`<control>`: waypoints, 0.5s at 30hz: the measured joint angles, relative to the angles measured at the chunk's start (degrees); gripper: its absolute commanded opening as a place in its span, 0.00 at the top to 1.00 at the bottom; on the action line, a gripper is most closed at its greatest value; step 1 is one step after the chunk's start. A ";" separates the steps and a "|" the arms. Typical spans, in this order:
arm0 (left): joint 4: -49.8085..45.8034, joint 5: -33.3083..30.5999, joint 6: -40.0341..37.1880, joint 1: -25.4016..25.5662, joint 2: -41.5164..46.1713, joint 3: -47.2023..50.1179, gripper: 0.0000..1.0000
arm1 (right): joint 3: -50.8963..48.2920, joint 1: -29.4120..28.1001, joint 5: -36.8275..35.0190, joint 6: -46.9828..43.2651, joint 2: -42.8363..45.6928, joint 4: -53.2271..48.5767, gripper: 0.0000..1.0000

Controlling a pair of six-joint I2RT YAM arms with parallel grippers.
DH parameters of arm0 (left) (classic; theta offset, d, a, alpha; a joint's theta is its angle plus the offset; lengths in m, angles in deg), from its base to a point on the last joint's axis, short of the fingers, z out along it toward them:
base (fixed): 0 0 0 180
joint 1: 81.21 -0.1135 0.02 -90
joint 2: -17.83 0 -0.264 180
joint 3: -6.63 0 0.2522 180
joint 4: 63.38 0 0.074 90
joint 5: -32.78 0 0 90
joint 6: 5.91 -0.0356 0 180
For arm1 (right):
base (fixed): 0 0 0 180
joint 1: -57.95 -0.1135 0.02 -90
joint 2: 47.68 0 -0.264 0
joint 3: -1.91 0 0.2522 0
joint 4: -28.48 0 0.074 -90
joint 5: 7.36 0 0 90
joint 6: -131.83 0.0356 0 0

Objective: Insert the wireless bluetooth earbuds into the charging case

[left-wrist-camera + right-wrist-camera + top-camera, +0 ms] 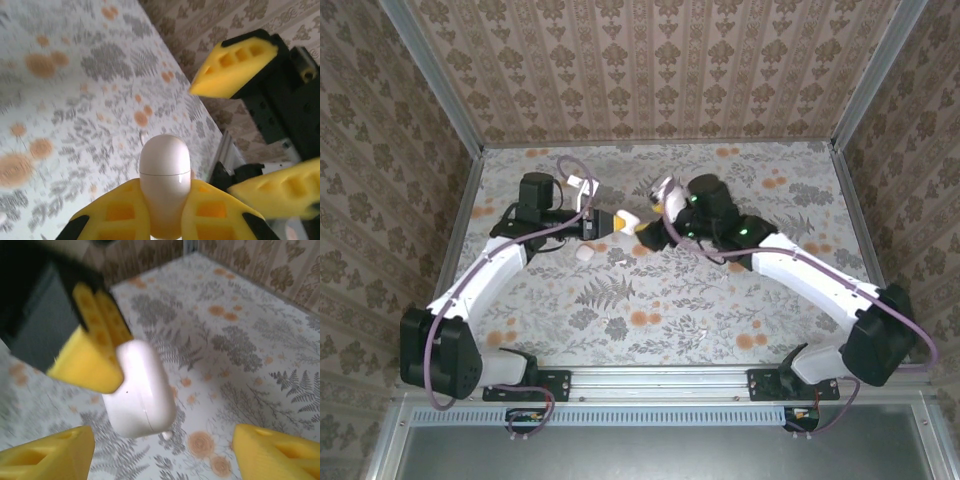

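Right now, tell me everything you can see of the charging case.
The charging case is a glossy white rounded plastic shell, shut, a thin seam marking its lid. The left gripper clamps its sides between yellow fingers, rounded end pointing outward above the floral table. The open right gripper faces it without touching.

The left arm (485, 275) and the right arm (810, 270) bend inward, their tips nearly meeting. The left gripper (165, 200) is clamped on the charging case (165, 160). The right gripper (164, 437) faces it, spread wide.
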 measured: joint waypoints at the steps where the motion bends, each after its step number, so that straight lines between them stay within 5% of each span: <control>1: 2.99 -0.68 0.24 -0.02 0.87 1.22 1.00 | -0.02 1.36 1.84 2.21 0.87 1.20 0.24; 6: 16.90 -3.85 2.80 -0.02 2.75 6.23 1.00 | -0.02 6.38 12.22 16.15 2.56 8.22 0.24; 15: 31.95 -5.62 8.46 2.58 3.23 7.50 1.00 | -0.46 7.32 23.32 33.79 -2.67 20.44 0.24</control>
